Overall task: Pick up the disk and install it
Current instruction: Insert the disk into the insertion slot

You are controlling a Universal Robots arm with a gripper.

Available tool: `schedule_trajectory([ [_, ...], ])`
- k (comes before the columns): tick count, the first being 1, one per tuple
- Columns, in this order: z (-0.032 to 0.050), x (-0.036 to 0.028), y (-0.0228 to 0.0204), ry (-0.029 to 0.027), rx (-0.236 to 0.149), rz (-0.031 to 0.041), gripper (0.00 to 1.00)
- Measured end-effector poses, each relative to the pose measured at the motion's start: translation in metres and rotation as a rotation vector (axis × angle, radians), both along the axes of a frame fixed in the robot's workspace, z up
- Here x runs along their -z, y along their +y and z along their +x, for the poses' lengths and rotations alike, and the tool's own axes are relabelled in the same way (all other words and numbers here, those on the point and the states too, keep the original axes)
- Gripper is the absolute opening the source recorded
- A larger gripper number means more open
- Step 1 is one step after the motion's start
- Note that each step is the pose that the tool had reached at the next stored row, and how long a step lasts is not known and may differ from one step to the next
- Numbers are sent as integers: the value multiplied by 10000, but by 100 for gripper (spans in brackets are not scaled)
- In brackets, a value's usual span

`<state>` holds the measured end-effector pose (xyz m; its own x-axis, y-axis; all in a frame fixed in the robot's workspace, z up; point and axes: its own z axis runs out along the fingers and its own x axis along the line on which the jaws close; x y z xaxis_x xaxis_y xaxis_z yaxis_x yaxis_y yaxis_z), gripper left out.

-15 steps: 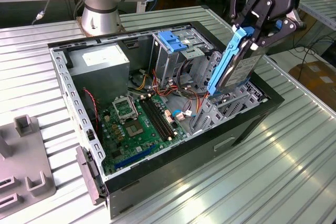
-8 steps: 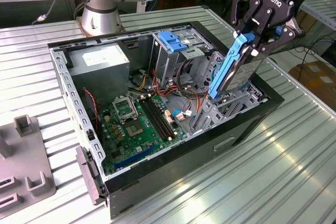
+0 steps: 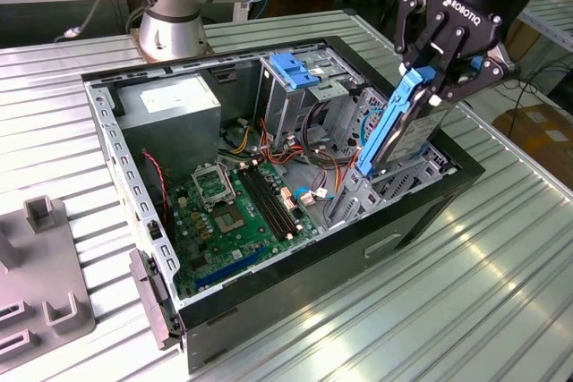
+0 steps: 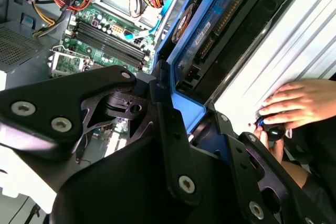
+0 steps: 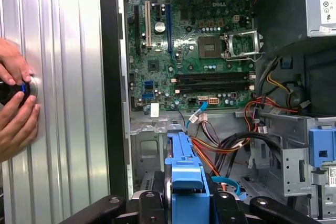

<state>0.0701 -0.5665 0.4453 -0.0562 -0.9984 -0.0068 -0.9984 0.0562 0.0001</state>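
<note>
The disk [image 3: 400, 127], a flat drive with blue plastic rails, is held on edge and tilted over the open computer case [image 3: 421, 212] at the exterior view's right. Its lower end reaches down into the metal drive bay [image 3: 358, 199] at the case's front corner. My gripper [image 3: 439, 78] is shut on the disk's upper end, with black fingers [image 3: 452, 46] on both sides. The blue rail runs out between the finger links in both wrist views: disk [image 5: 186, 166], disk [image 4: 197, 45], gripper [image 5: 186, 205].
The green motherboard [image 3: 237, 212] lies on the case floor, with a grey power-supply box [image 3: 175, 105] and a blue bracket [image 3: 291, 69] on a metal cage behind it. Red and orange cables [image 5: 231, 145] run beside the bay. A person's hands [image 5: 13, 103] hold a black knob on the ribbed table [image 3: 501, 257].
</note>
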Motion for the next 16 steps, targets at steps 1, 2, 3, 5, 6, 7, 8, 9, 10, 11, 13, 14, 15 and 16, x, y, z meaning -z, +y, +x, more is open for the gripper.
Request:
schedule_trajectory([
  [1, 0, 6, 0, 0, 0, 0, 37],
  [2, 0, 12, 0, 0, 0, 0, 37],
  [3, 0, 22, 0, 0, 0, 0, 37],
  [5, 0, 35, 0, 0, 0, 1, 37],
  [6, 0, 46, 0, 0, 0, 2, 37],
  [7, 0, 53, 0, 0, 1, 1, 37],
  [8, 0, 65, 0, 0, 0, 1, 37],
  [9, 0, 76, -1, -1, 0, 1, 37],
  [10, 0, 84, -1, 0, 1, 1, 37],
  [11, 0, 100, -1, 0, 0, 1, 37],
  [13, 0, 123, -1, 2, 0, 2, 37],
  [14, 0, 189, -2, 4, 0, 1, 37],
  [15, 3, 347, -3, 16, 0, 12, 37],
  [16, 4, 497, -4, 26, 0, 25, 37],
])
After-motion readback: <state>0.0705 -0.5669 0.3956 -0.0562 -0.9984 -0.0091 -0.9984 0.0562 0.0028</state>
